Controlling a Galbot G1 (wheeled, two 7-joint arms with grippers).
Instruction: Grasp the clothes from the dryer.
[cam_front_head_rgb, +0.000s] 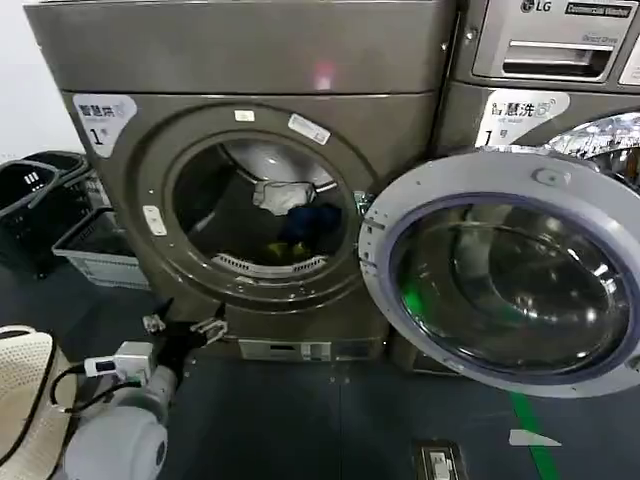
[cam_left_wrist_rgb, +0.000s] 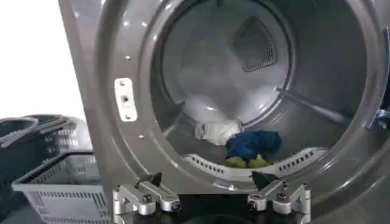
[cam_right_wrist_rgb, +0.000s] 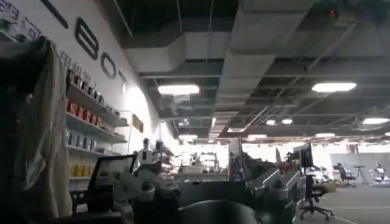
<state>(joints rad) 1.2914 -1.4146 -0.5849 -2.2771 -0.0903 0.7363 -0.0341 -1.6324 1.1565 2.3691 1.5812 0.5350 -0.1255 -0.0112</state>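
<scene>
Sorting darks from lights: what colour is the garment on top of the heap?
Dark navy blue garment, clearest in the left wrist view.

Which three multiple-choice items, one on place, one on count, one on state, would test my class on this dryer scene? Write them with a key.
1. Where do the clothes lie?
A. in the basket
B. inside the drum of the dryer
C. on the floor

2. How many garment colours show in the heap?
A. one
B. two
C. three

3. How does the left gripper stand?
A. open, outside the porthole
B. shut on cloth
C. deep in the drum

Key: 1 B, the heap sits low in the drum. 2 C, whitish, navy and yellow-green. 3 A, its fingers stand apart before the rim, holding nothing.
</scene>
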